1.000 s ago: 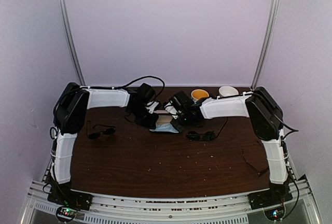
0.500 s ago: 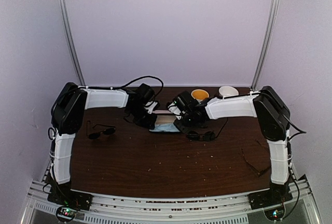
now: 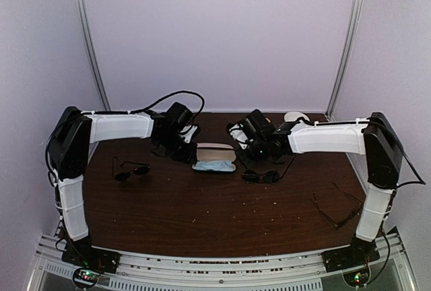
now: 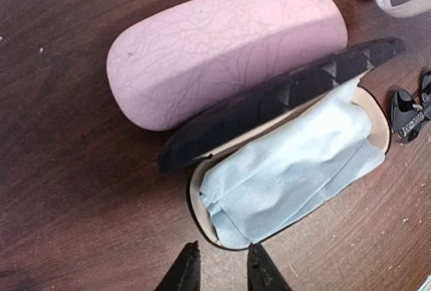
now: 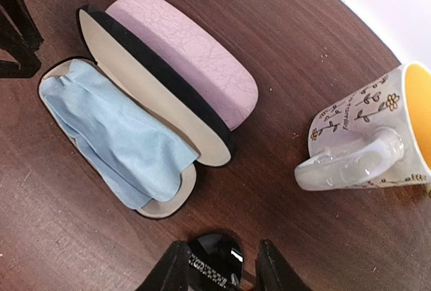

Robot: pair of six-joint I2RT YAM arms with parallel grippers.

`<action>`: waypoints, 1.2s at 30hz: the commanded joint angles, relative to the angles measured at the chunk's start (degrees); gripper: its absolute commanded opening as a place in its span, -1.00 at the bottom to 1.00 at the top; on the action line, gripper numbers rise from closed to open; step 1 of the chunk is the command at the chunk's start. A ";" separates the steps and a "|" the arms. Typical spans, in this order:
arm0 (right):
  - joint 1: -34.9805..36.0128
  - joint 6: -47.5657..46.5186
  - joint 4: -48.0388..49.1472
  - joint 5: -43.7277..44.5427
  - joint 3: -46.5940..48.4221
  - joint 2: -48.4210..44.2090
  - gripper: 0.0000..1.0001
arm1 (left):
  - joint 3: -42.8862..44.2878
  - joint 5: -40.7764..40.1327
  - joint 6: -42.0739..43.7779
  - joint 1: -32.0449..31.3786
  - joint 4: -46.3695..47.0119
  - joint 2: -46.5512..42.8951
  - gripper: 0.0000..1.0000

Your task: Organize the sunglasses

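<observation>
**Dark pair lies under the right claw, beside the open case**

The black sunglasses [image 3: 261, 176] lie on the counter [image 3: 202, 217] just right of the open case [image 5: 155, 109] and a little toward the arm bases. Their long axis runs roughly parallel to the case's long side. The right claw [image 5: 221, 247] hangs over them, partly open and empty, with one glossy dark lens showing between its tips. The reach looks to be down at a slant, so this arm is the nearer one.

The left claw [image 4: 223, 250] hovers at the case's left end, narrowly open and holding nothing. The case is a hard oblong shell, faceted black outside and cream-lined. A soft, crumpled light-blue cloth [image 4: 289, 170] fills its tray (a pair would have to sit on top of it). Behind the open case lies a shut pink case [image 4: 222, 48] with a crackled skin. Another dark pair [image 3: 130, 170] rests well left of the open case, and a thin wire-like pair [image 3: 335, 209] well to its right.
</observation>
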 commanded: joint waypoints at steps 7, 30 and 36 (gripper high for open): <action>0.78 5.06 -1.19 3.23 -8.92 -13.57 -0.28 | -8.34 -2.18 -1.01 -0.51 5.69 -9.76 -0.22; -1.82 15.74 9.12 22.85 -28.50 -48.32 1.00 | -35.34 -7.38 1.91 -3.74 19.23 -40.89 -0.15; -2.60 21.04 8.83 26.08 -31.12 -51.50 1.00 | -40.99 -8.18 2.27 -4.27 19.76 -48.14 -0.10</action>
